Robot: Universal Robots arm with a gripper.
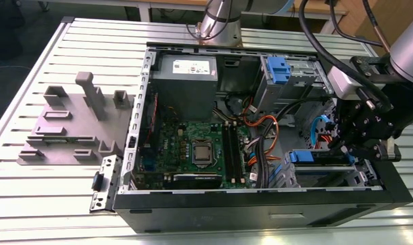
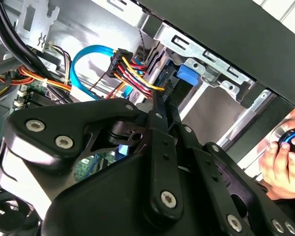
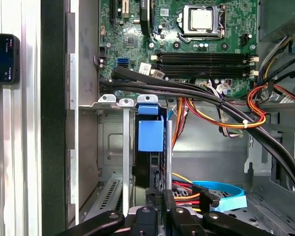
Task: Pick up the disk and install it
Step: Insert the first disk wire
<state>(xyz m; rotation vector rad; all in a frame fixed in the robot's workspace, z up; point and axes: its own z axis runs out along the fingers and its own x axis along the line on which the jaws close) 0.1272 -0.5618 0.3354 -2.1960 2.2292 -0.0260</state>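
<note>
Gripper (image 3: 158, 195) is right at the disk (image 3: 150, 136) in the drive bay (image 3: 110, 147), at the exterior view's right of the case (image 1: 261, 209). Best: square to the rails, clear of the cables (image 3: 221, 105), slow push.

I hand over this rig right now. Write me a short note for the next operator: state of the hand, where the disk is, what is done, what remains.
Hand: the black robot hand is down inside the open black computer case, right at the disk; whether it grips the disk cannot be judged.
Disk: the disk in its blue plastic carrier sits in the grey metal drive bay.
Done: pickup; the disk is in the bay.
Left: full seating is not confirmed.
</note>
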